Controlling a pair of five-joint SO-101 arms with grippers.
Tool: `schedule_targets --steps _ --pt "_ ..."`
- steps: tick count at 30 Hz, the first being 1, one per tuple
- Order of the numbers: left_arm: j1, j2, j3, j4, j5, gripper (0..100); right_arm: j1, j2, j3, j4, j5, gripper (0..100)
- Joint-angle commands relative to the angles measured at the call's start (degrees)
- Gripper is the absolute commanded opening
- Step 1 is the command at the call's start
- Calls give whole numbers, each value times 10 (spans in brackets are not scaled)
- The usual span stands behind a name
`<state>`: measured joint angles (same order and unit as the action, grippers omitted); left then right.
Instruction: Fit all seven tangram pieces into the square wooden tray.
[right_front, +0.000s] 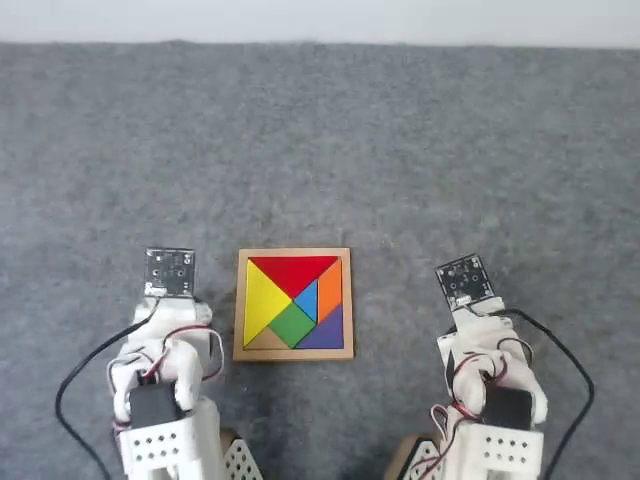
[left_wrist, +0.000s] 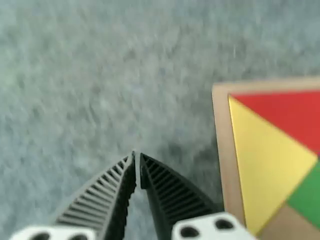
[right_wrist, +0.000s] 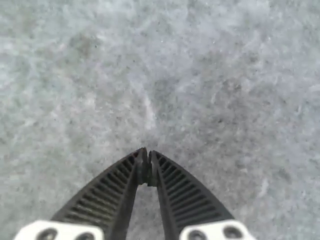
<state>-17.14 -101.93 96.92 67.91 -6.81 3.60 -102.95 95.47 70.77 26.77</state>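
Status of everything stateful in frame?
Square wooden tray: flat on grey carpet, six coloured tangram pieces seated.
Tan corner triangle: piece or empty slot, cannot tell.
Left gripper: shut, empty, beside tray.
Right gripper: shut, empty, over carpet.

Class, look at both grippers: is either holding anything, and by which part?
Nothing is held. The left gripper and the right gripper are both shut and empty, over the grey carpet.

No writing, number or sign can be read. The left board (right_front: 169, 272) and right board (right_front: 466, 282) on the wrists bear tiny marks, too small to make out. The tray (right_front: 240, 305) and pieces (right_front: 292, 272) show plain colour.
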Motion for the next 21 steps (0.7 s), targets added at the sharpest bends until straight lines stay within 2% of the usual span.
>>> schedule_targets --steps 1,21 --pt "5 -7 -5 33 -5 12 -2 -10 9 7 -4 6" --pt "5 -23 -5 37 -5 12 -6 -9 9 10 -4 6"
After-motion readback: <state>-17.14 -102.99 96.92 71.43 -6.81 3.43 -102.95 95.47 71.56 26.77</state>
